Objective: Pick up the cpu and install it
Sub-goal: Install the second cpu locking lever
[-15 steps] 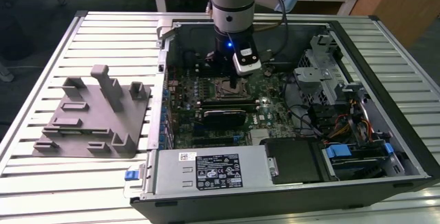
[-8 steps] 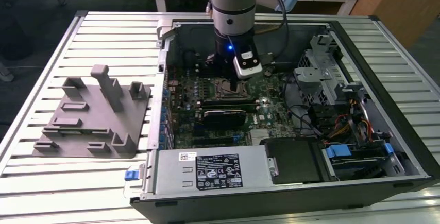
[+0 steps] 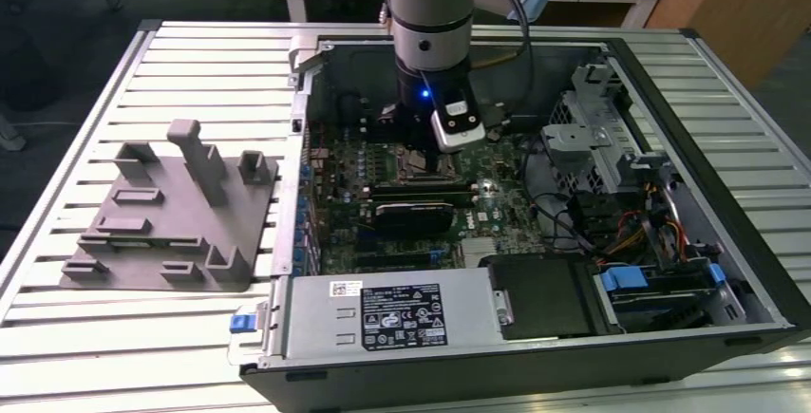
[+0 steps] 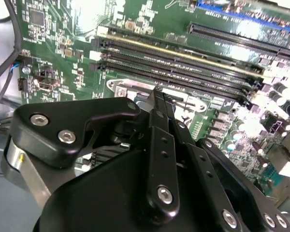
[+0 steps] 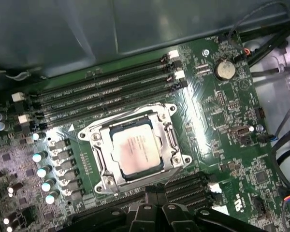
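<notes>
The cpu (image 5: 134,151) is lying flat inside the socket frame (image 5: 99,159) at the middle of the first wrist view, its silvery top catching the light and its edges sitting square with the metal frame around it. Judging by that, the chip is already resting in its seat, so the placing part of the task is looking done; whether the frame is being clamped down I cannot tell.

Around the socket, the memory slots (image 5: 101,89) are running in dark rows just above it in that picture, and a line of capacitors (image 5: 43,171) is standing at the lower left.

The gripper (image 5: 154,192) is hanging just below the socket at the bottom edge of the first wrist view, near the chip but not touching it. Its fingers (image 4: 159,113) are drawn tightly together in the second wrist view, with nothing showing between them.

In the exterior view the arm (image 3: 431,14) is reaching down into the open computer case (image 3: 709,280), and a grey fixture (image 3: 171,218) is sitting on the table at the left of the frame.
</notes>
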You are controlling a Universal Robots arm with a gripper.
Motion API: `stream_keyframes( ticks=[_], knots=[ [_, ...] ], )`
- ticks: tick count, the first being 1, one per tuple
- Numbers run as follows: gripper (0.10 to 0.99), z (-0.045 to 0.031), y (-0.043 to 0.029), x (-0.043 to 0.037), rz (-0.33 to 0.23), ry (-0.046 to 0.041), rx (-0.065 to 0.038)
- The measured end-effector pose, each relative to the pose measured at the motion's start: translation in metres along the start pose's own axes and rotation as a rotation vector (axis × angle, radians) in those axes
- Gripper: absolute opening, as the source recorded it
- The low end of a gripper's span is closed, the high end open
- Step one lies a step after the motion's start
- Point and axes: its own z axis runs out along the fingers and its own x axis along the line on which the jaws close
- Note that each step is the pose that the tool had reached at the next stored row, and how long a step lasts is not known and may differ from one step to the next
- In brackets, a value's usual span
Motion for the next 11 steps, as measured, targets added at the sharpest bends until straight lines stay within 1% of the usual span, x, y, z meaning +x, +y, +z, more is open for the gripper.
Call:
stream_keyframes(
  ticks=[6,7,11],
  knots=[
    [0.106,0.0001,-0.0008,-0.0002,0.0,0.0007,0.0],
    [0.106,0.0005,-0.0008,-0.0002,-0.001,0.0049,0.001],
    [0.106,0.0032,-0.0011,0.0001,-0.026,0.0284,0.006]
  ],
)
